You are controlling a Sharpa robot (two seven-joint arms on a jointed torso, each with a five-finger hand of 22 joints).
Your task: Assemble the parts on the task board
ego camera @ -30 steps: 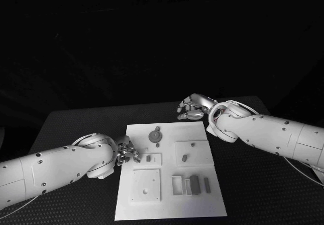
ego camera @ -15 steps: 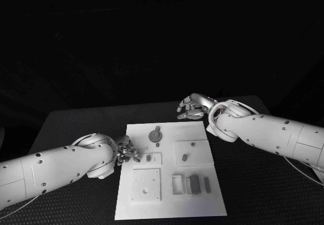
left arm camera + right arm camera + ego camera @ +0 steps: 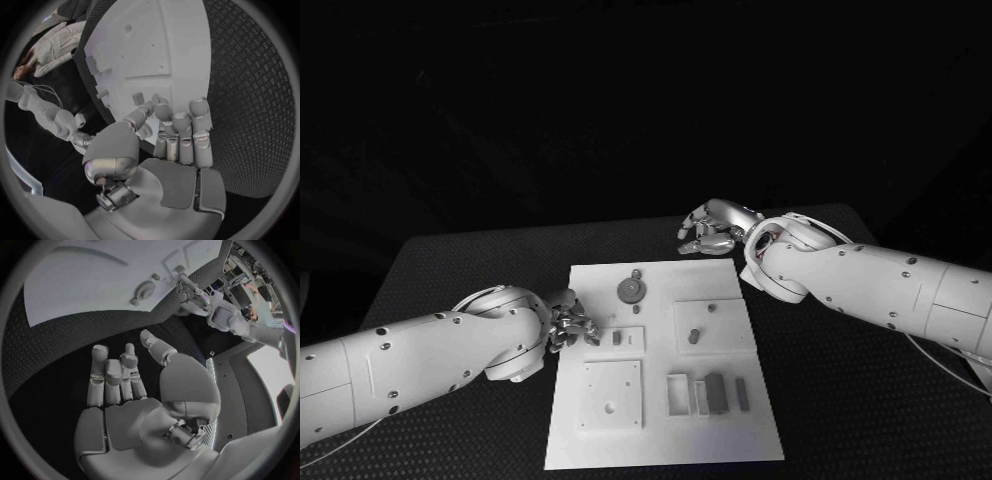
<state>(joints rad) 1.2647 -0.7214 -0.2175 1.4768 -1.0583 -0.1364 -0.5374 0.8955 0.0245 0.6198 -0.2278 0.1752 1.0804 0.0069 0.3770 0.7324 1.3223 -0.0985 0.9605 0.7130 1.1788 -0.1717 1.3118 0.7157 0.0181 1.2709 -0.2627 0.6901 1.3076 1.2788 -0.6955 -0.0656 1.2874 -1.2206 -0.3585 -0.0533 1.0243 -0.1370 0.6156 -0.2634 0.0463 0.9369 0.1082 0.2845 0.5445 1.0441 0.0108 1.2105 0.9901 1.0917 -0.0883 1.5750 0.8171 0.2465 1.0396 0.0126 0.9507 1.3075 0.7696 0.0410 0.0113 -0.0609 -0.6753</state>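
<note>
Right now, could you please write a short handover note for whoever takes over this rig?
Left hand: probably holds something, fingers at the task board's left edge, beside a small part.
Right hand: empty, over the black table beyond the board's far edge.
Round part lies near the far end; long parts lie near the right side.
Done: nothing that I can confirm. Left: assembly.

No visible change: left hand (image 3: 571, 325), right hand (image 3: 711, 228) and parts on the task board (image 3: 661, 440) as before.

Matt white task board (image 3: 661, 400), textured black table (image 3: 473, 260)
</note>
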